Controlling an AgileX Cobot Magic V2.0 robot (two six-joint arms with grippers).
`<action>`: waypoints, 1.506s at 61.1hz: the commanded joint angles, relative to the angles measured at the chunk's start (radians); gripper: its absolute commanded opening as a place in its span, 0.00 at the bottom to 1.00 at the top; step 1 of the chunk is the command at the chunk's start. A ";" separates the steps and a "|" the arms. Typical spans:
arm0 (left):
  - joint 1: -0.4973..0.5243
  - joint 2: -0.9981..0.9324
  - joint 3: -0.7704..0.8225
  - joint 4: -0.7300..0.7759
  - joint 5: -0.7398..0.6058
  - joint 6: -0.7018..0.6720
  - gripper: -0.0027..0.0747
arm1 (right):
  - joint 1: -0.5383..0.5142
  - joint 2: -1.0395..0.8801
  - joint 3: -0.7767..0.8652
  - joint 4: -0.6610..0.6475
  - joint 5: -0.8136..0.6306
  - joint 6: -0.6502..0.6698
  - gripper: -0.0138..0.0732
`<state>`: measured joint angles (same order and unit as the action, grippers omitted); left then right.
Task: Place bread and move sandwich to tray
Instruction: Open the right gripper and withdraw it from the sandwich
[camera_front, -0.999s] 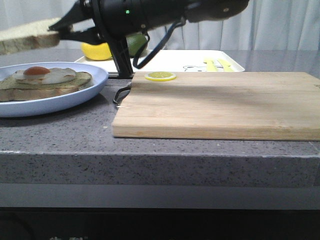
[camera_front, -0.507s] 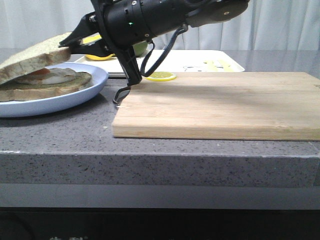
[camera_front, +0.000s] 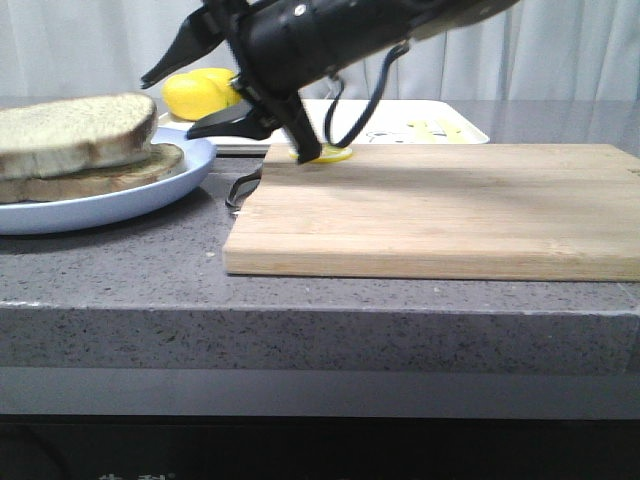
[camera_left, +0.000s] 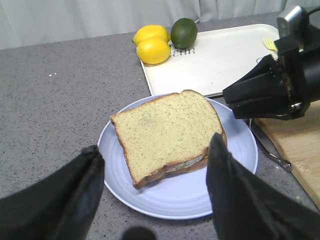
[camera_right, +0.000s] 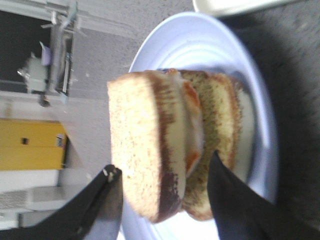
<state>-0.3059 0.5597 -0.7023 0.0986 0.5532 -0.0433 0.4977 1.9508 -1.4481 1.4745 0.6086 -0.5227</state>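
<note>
My right claw (camera_front: 190, 88) hangs wide apart beside the round light-blue plate (camera_front: 165, 182), gripping nothing. The thick brown-crusted slice of bread (camera_left: 167, 133) lies on top of the egg sandwich (camera_right: 200, 145) on that plate, on the grey speckled bench (camera_front: 300, 290). My left claw (camera_left: 155, 195) hovers spread wide above it, with the white rectangular tray (camera_left: 220, 60) just beyond the plate.
</note>
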 joint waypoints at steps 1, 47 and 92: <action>-0.008 0.008 -0.029 0.002 -0.072 0.000 0.60 | -0.025 -0.123 -0.037 -0.076 0.049 -0.004 0.64; -0.008 0.008 -0.029 0.004 -0.090 0.000 0.60 | -0.066 -0.887 0.202 -1.004 0.177 0.151 0.64; 0.008 0.041 -0.113 0.028 0.160 -0.011 0.60 | -0.066 -1.163 0.531 -1.097 0.102 0.150 0.64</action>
<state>-0.3059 0.5723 -0.7441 0.1170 0.6836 -0.0433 0.4395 0.7960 -0.8912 0.3643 0.7767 -0.3737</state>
